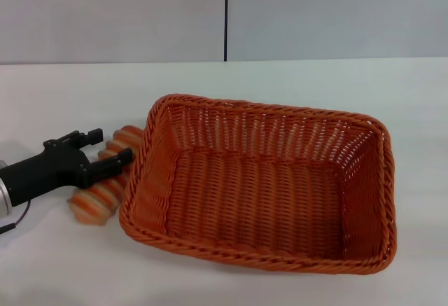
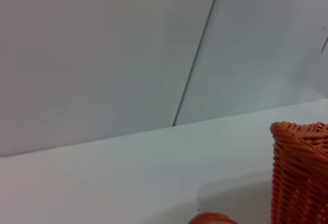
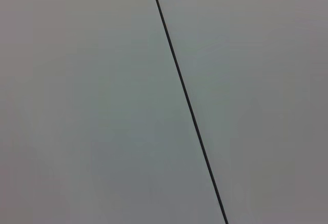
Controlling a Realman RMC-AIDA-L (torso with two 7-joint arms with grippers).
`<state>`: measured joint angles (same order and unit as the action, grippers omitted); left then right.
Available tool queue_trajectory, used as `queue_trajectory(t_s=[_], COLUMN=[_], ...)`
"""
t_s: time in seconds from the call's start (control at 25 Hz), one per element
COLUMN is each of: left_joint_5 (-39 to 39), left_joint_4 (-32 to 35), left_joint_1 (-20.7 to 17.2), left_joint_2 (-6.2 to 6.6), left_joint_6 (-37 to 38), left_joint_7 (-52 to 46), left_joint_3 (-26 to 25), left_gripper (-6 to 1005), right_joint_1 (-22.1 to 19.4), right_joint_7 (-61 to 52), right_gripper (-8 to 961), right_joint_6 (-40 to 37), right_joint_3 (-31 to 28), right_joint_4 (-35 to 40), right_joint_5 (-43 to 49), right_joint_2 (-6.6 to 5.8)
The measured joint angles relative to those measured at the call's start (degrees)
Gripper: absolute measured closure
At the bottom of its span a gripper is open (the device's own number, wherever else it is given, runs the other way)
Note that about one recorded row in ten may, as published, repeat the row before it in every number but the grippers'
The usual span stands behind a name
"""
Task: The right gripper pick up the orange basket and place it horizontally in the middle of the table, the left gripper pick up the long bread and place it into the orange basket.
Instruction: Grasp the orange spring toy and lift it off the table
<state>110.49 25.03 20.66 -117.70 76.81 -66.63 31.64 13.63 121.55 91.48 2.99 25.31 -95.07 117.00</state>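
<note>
The orange basket (image 1: 262,183) lies lengthwise across the middle of the white table (image 1: 315,82), empty inside. Its corner (image 2: 302,172) shows in the left wrist view. The long bread (image 1: 96,197), striped orange-brown and cream, lies on the table against the basket's left end. Just its tip (image 2: 212,219) reaches into the left wrist view. My left gripper (image 1: 112,146) comes in from the left, low over the bread's middle. It is open, one finger (image 1: 89,137) beyond the loaf and the other across it. The right gripper is out of view.
A grey wall with a dark vertical seam (image 1: 225,15) stands behind the table. The right wrist view holds just that wall and seam (image 3: 187,101). Bare tabletop lies behind, right of and in front of the basket.
</note>
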Motion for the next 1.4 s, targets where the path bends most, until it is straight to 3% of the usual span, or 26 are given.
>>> queue_trajectory(t_s=[1.4], left_joint_5=[1.27], left_joint_4=[-1.77], left_joint_1=[-0.14], left_joint_2=[-0.07], left_joint_6=[-0.98], left_joint_7=[0.91], left_joint_3=[1.32], left_gripper=[278], right_joint_1=[0.00], right_joint_7=[0.01], right_gripper=[448], right_joint_6=[0.45], right_joint_3=[-0.26], right_joint_4=[-0.80], right_joint_5=[-0.13], right_joint_2=[-0.35])
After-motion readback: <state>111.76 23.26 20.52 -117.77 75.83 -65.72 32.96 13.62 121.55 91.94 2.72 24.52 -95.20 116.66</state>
